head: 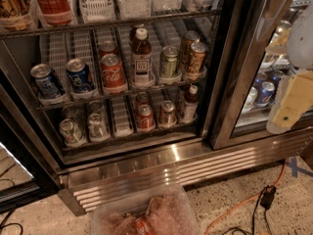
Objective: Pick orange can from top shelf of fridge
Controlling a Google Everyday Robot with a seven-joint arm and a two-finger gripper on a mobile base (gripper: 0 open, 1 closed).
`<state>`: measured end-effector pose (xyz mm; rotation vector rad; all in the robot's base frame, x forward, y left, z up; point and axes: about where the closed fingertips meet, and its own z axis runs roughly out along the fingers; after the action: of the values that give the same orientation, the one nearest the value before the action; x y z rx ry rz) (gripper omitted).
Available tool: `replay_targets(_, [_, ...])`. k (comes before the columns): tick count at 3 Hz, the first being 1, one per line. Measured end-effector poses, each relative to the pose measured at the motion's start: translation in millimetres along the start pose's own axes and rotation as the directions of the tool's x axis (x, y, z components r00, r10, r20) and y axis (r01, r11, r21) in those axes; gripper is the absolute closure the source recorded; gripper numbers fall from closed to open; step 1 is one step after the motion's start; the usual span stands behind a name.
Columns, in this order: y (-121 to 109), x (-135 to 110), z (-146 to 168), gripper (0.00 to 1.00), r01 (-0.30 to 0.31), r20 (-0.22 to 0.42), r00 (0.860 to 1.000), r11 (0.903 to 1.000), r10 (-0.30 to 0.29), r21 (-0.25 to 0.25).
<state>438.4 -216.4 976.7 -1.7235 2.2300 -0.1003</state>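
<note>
The fridge [161,163] stands open, with a dark interior and a ribbed steel base. The top shelf [112,22] is the uppermost wire rack, with white lane dividers. At its far left stands a copper-orange can with dark markings [13,4], its lid cut off by the frame's top edge; it looks like the orange can. A red Coca-Cola container [53,3] stands beside it. My gripper [289,106], pale and blurred, hangs at the right edge in front of the glass door, far from the can and lower than the top shelf.
The middle rack holds blue cans [46,81], red cans [113,72], a bottle [141,58] and brown-gold cans [195,58]. The lower rack holds more cans. The glass door [244,67] stands right of the opening. A clear bin [146,214] and an orange cable [239,204] lie on the floor.
</note>
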Motion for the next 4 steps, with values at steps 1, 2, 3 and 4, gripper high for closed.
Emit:
replay_targets(1, [-0.1,-0.2,-0.1,0.0,0.0,0.0,1.0,1.0,0.0,0.001])
replay_targets(2, [-12.5,-18.0,-6.0,0.0,-0.002,0.065,0.998,0.9986,-0.001,0.052])
replay_targets(3, [-22.8,-41.3,-11.6,0.0,-0.02,0.168,0.986,0.9953,0.004,0.094])
replay_targets(4, [-28.2,-71.1,-12.8,0.0,-0.007,0.262,0.965,0.993,-0.025,0.118])
